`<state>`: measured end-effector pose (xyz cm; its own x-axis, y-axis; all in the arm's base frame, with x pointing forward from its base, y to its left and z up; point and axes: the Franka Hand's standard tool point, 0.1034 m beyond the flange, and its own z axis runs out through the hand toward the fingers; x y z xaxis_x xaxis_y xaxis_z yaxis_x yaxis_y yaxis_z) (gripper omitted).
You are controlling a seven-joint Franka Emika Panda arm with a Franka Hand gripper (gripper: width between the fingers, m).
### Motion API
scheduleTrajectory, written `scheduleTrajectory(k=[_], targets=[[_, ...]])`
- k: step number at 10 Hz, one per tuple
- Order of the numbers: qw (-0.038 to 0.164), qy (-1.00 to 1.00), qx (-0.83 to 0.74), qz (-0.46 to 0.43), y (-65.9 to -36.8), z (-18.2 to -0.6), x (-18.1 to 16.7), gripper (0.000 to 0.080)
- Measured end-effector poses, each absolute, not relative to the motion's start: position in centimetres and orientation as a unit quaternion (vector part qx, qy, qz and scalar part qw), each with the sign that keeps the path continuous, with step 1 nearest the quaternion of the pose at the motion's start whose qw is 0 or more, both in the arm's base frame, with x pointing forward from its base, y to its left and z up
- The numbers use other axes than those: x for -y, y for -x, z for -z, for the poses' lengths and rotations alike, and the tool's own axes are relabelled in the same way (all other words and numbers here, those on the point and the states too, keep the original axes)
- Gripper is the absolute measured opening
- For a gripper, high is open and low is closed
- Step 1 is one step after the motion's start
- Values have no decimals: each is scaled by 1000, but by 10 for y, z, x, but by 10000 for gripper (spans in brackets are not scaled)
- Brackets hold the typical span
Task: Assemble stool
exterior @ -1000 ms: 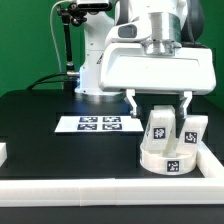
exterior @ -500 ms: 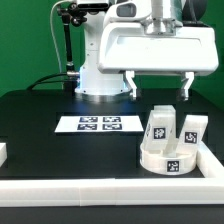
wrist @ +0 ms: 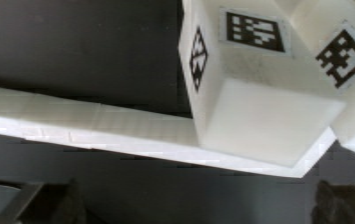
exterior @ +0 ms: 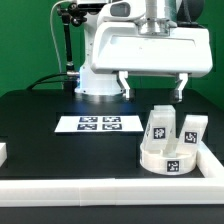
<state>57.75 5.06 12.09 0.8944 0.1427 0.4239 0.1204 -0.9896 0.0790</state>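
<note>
The white round seat (exterior: 168, 161) lies at the front of the exterior view's right, against the border rails. Two blocky tagged legs stand upright on it: one (exterior: 158, 125) in the middle, one (exterior: 193, 132) further right. A third leg shows partly, just behind the left one. My gripper (exterior: 152, 88) hangs open and empty above them, its fingers spread wide and clear of the legs. In the wrist view a tagged white leg (wrist: 263, 80) fills the frame below the gripper (wrist: 188, 205), whose dark fingertips (wrist: 14, 200) show only at the edges.
The marker board (exterior: 98, 124) lies flat in the middle of the black table. A long white border rail (exterior: 100, 190) runs along the front and also shows in the wrist view (wrist: 85, 120). A small white piece (exterior: 3, 152) sits at the left edge.
The gripper has risen straight up from around the legs, staying open. The seat and legs have not moved.
</note>
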Motion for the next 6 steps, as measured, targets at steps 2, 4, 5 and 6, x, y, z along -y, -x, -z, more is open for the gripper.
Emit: scheduleTrajectory(k=[2, 4, 5, 6], targets=[[26, -975, -73, -208, -578, -121, -50, 648], [20, -988, -77, -132, -573, -117, -52, 648], [19, -991, -81, -101, -578, -120, -52, 648], [19, -993, -88, -81, -580, -120, -51, 648]])
